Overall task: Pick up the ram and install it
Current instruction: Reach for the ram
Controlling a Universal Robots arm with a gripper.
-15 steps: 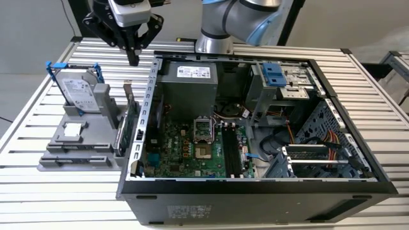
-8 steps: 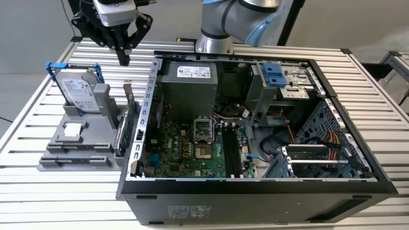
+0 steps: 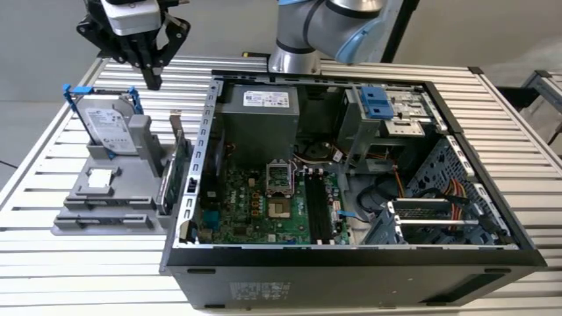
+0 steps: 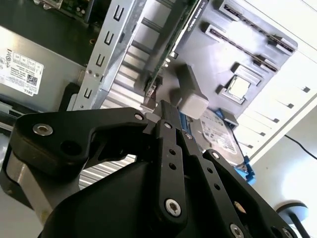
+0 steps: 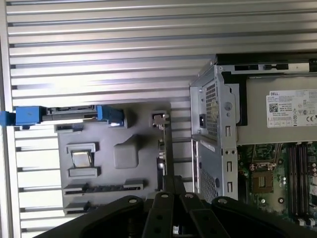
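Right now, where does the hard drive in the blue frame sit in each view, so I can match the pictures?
Exterior view: the hard drive stands upright at the far end of the grey holder, on the exterior view's left.
Second wrist view: its labelled face lies beside the holder's raised block.
First wrist view: edge-on, between its two blue tabs at the holder's edge.
Shared landmark: the pale square chip on the holder.

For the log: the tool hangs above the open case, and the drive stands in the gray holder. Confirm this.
Wrong in one point: the exterior view shows the tool hanging above the gray holder, outside the case. The drive does stand in that holder.
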